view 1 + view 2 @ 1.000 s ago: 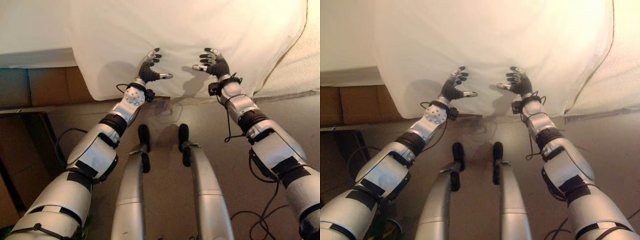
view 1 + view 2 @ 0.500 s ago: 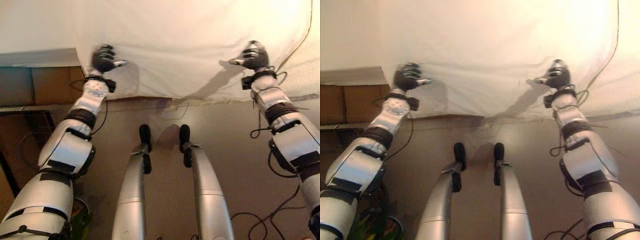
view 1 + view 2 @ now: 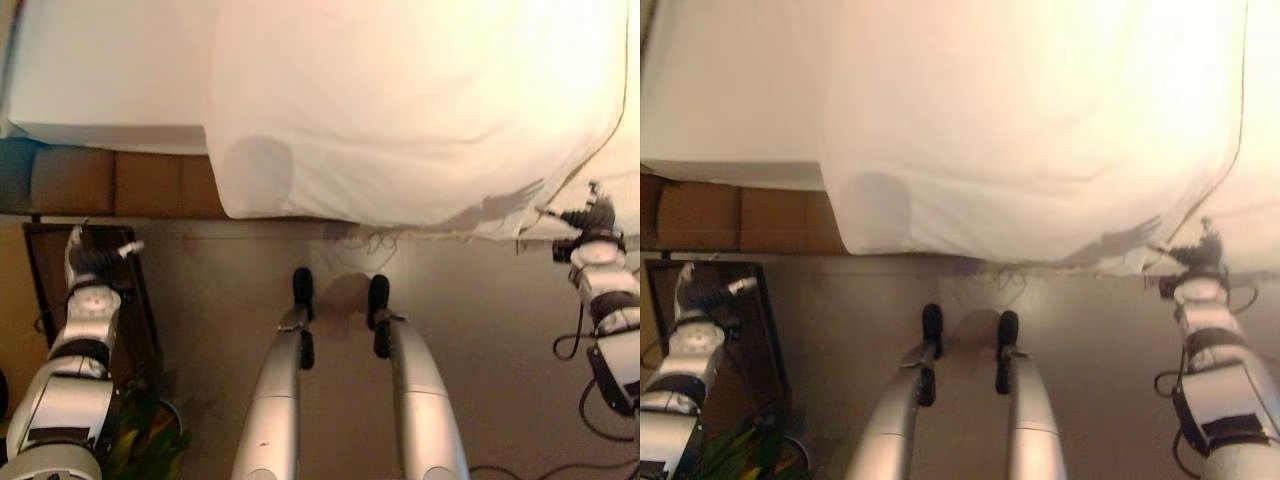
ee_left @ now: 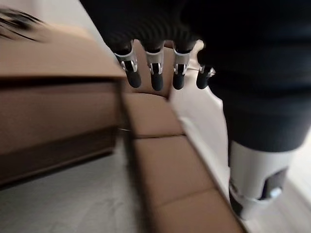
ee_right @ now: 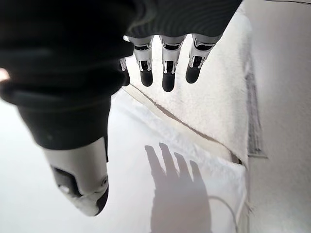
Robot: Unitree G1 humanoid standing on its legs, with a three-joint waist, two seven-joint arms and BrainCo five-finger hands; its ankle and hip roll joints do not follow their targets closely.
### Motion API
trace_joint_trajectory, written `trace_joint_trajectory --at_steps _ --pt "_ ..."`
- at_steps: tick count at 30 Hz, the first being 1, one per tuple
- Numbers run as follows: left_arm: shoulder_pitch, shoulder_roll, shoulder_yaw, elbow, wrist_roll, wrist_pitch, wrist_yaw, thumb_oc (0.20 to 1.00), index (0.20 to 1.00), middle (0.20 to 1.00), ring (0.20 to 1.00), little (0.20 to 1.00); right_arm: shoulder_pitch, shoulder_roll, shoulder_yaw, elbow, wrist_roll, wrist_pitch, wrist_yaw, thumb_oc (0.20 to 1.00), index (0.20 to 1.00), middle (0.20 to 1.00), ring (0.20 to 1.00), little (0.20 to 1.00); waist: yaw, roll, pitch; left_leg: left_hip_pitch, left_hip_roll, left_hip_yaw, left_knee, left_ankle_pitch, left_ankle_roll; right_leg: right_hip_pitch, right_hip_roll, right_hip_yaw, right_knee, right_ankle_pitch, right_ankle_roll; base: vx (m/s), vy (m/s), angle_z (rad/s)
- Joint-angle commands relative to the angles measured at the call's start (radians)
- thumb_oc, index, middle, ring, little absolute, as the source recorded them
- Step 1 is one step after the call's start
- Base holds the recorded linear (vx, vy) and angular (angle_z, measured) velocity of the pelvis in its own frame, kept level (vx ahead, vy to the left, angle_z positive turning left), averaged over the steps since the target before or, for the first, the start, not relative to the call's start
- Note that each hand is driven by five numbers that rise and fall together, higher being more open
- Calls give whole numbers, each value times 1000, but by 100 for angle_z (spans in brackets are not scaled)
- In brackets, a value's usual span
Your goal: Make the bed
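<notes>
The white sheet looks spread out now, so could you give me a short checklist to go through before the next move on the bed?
1. Left hand free of cloth, out beside the dark stand: ok.
2. Right hand open, holding nothing, by the sheet's right edge: ok.
3. White sheet lies flat, no big folds: ok.
4. Sheet's near edge hangs level over the brown bed base: not ok, the left part is uncovered.
5. Far side of the bed: cannot tell.
</notes>
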Motion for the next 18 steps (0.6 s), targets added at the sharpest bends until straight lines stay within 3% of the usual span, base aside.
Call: trace_joint_trajectory --at_steps 1,3,6,10,17,18 --pt "91 -113 -60 53 67 -28 -38 1000 1000 1000 1000 1000 179 86 -19 -29 2 -65 2 1000 1000 1000 1000 1000 -30 8 -93 159 -45 -6 -84 -23 -23 193 42 10 -268 143 100 107 0 6" --pt "120 -139 -92 50 96 -30 -59 1000 1000 1000 1000 1000 227 116 -45 -32 23 -80 9 1000 1000 1000 1000 1000 -27 9 -99 219 -44 -17 -129 -13 -24 255 46 7 -310 152 104 106 15 7" --pt "229 -237 -133 61 151 -34 -132 1000 1000 1000 1000 1000 391 204 -76 -19 0 -79 55 1000 1000 1000 1000 1000 -26 12 -149 363 -35 -33 -218 14 -26 414 53 1 -404 176 111 147 36 3" --pt "317 -308 -157 79 201 -31 -189 1000 1000 1000 1000 1000 524 285 -92 12 -33 -69 96 1000 1000 1000 1000 1000 -27 14 -218 467 -22 -46 -300 44 -34 517 55 -3 -464 188 114 82 18 2" --pt "405 -387 -141 111 178 -11 -253 1000 1000 1000 1000 1000 635 362 -87 32 -62 -46 141 1000 1000 1000 1000 1000 -23 7 -318 569 -12 -47 -336 35 -35 638 53 6 -577 221 123 66 15 4" --pt "420 -406 -138 127 181 -8 -256 1000 1000 1000 1000 1000 657 384 -75 50 -74 -38 157 1000 1000 1000 1000 1000 -17 1 -354 591 -6 -45 -336 22 -33 666 53 10 -594 222 124 108 15 0"
